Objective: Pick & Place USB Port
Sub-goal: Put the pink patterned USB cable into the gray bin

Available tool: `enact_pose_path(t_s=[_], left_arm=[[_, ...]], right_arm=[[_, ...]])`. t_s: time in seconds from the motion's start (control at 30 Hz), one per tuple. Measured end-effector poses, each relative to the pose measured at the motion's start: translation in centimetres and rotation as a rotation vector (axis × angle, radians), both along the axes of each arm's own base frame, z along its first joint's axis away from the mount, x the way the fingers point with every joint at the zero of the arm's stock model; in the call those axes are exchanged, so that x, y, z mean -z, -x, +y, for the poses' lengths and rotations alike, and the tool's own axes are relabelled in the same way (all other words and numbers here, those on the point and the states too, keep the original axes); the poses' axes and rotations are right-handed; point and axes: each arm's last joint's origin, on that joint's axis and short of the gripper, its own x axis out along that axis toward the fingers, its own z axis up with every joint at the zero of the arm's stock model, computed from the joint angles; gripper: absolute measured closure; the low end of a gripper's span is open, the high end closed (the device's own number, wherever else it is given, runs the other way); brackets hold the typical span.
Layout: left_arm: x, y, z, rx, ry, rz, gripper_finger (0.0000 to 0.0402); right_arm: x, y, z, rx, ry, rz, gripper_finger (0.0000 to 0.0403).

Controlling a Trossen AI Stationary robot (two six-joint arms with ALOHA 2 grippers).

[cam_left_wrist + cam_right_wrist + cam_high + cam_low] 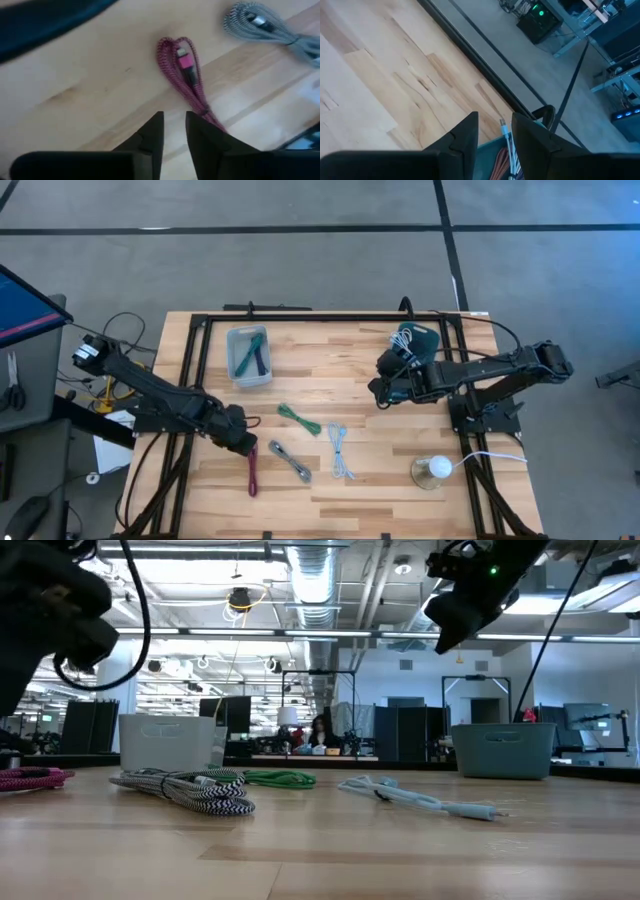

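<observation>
Four loose cables sit on my tabletop: a red braided one right under my left gripper, whose fingers are slightly apart with nothing between them, then a grey striped cable, a green cable and a white cable. My right gripper hangs above the dark bin, holding a white USB cable. A clear bin sits farther back.

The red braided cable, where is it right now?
In the high view the red braided cable lies front-left on the table, just below the left gripper, left of the grey striped cable.
</observation>
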Motion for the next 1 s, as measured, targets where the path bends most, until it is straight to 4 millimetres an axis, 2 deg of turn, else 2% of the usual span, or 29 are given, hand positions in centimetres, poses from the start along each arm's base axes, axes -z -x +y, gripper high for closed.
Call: enact_pose_path(t_s=[0.13,0.53,1.0], left_arm=[[0.5,-0.4,-0.1,0.047,-0.063,0.001,0.0301],[1.8,-1.2,-0.2,0.024,-0.164,0.038,0.0251],[1.8,-1.5,-0.2,0.028,-0.172,0.014,0.0271]], right_arm=[[0.0,0.0,-0.1,0.005,0.0,-0.001,0.0292],[0.0,0.0,-0.2,0.008,0.0,-0.002,0.0292],[0.0,0.0,-0.2,0.009,-0.001,-0.003,0.0292]])
